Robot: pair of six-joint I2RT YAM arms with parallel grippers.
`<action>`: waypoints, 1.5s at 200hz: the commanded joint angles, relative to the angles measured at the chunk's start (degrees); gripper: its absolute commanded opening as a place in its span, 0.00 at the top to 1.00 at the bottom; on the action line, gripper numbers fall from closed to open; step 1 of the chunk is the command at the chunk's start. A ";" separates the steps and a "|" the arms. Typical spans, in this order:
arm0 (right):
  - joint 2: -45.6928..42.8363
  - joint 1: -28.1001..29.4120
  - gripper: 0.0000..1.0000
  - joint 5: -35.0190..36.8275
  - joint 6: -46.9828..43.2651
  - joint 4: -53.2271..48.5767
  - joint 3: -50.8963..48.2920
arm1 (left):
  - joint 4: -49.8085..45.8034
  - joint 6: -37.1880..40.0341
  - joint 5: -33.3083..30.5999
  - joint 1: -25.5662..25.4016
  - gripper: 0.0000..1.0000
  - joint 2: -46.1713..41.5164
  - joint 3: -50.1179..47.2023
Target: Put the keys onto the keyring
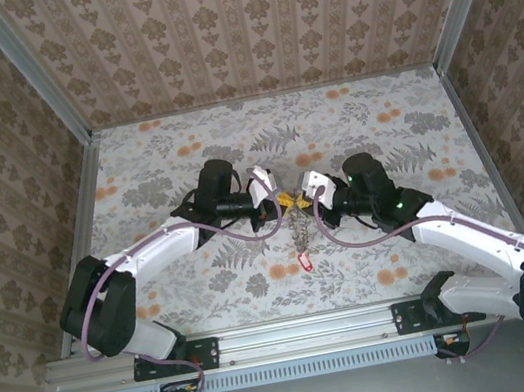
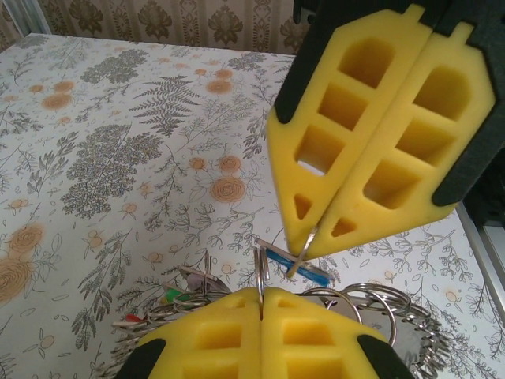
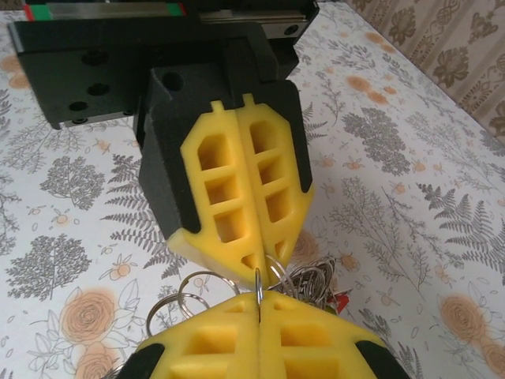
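Both grippers meet tip to tip above the middle of the table. My left gripper point(image 1: 281, 200) point(image 2: 260, 294) is shut on a thin double-wire ring of the keyring point(image 2: 379, 304). The keyring's bunch of grey rings hangs below as a chain point(image 1: 298, 235), ending in a red-tagged key point(image 1: 305, 260) point(image 3: 342, 300). My right gripper point(image 1: 301, 199) point(image 3: 258, 300) is shut on a small metal ring seen edge-on. A blue-tagged key point(image 2: 304, 268) lies just behind its tips point(image 2: 304, 246). A green tag point(image 2: 175, 297) shows among the rings. Whether the two pinched rings are linked is hidden.
The floral tablecloth point(image 1: 155, 164) stretches around the grippers. Patterned walls with metal posts close off the left, back and right. A metal rail point(image 1: 296, 332) runs along the near edge at the arm bases. Loose grey rings point(image 3: 185, 296) dangle left of the right gripper's tips.
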 commanded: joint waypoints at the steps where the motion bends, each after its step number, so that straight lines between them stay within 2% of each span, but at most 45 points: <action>1: 0.90 0.62 1.00 2.04 0.66 1.92 2.34 | 1.91 -0.77 0.80 -0.39 1.00 -2.02 0.34; 43: 1.74 1.10 1.00 3.79 1.88 2.78 2.49 | 1.53 -0.59 0.87 -0.39 1.00 -2.10 0.52; 113: 3.29 2.78 1.00 11.57 1.35 -0.40 4.42 | 1.27 0.06 1.95 -0.39 1.00 -2.26 0.69; 165: 2.94 2.83 1.00 16.25 5.20 -0.32 4.68 | 0.24 1.30 1.87 -0.39 1.00 -2.66 0.45; 250: 3.42 1.95 1.00 15.85 8.76 -4.34 5.78 | 1.46 1.64 1.65 -0.39 1.00 -2.29 -0.36; 300: 3.85 1.59 0.94 17.11 6.53 -6.27 5.21 | 1.64 1.56 1.59 -0.35 1.00 -2.46 -0.48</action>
